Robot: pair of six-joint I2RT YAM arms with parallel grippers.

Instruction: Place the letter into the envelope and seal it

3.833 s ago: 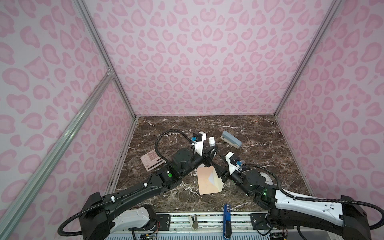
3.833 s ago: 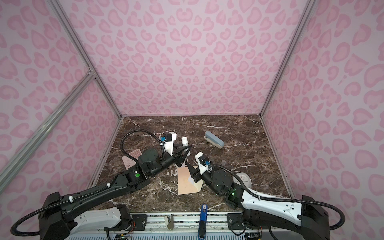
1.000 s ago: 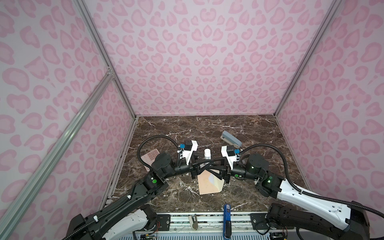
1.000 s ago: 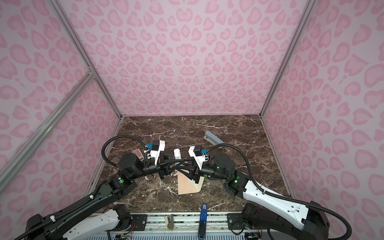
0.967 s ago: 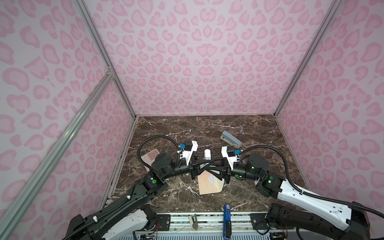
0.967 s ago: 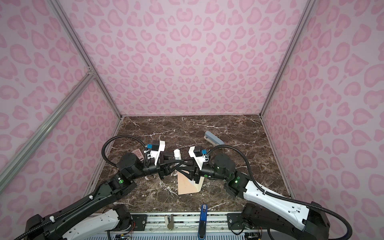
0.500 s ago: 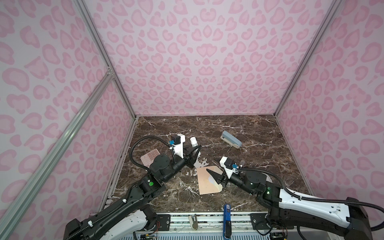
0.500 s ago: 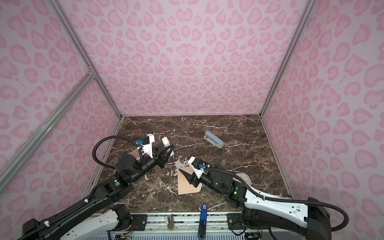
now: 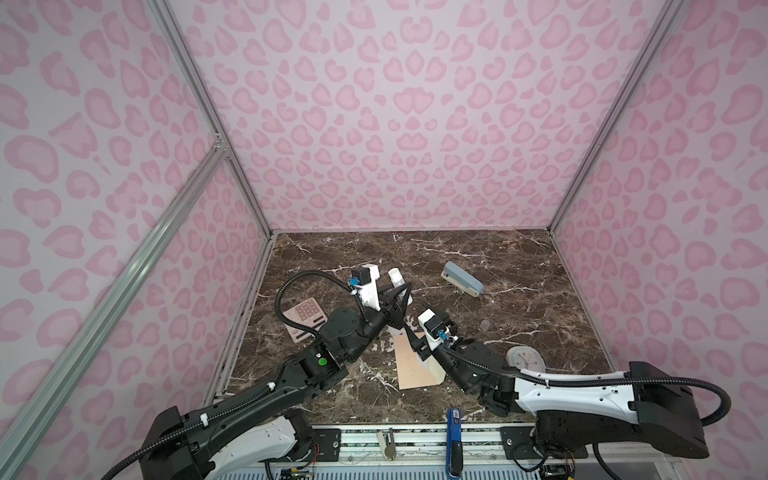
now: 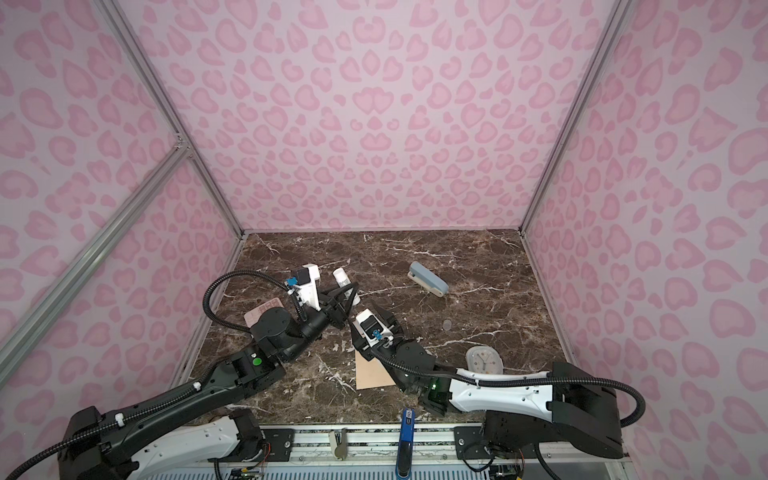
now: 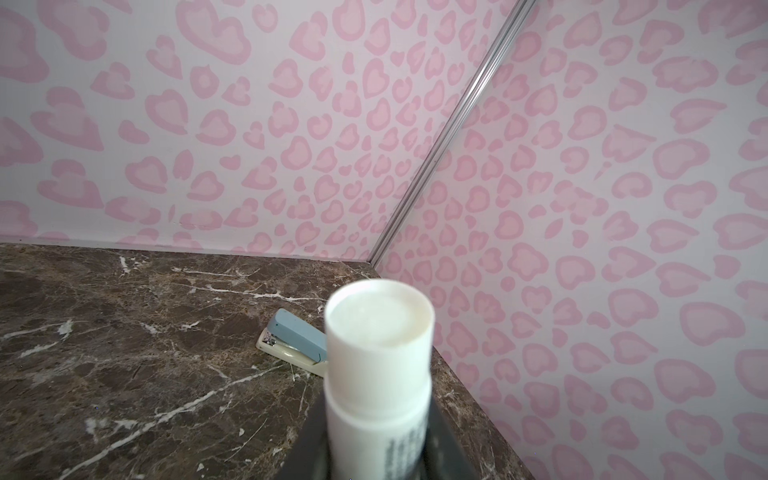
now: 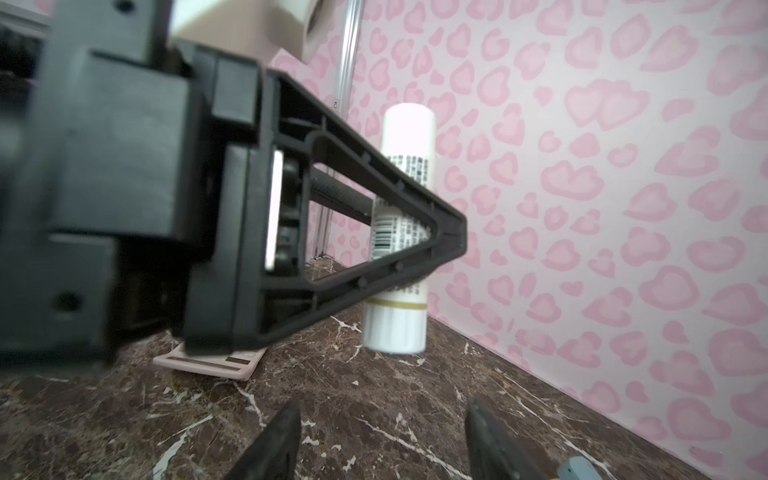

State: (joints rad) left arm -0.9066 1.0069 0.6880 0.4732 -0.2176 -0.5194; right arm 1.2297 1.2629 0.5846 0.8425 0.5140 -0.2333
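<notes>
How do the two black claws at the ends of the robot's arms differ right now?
The left gripper is shut on an upright white plastic glue stick; the right gripper holds nothing. The left gripper's jaws stand narrow, the right gripper's wide apart. Both are black, two-fingered, high over the brown marble tabletop.

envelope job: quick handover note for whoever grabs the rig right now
Left gripper: shut on the glue stick, upright, held off the table.
Right gripper: open, empty, by the far end of the envelope.
Envelope: flat on the table, front middle, cream flap showing on its right.
Letter: not visible apart; maybe already inside.
Left to do: glue flap, fold, press shut.
</notes>
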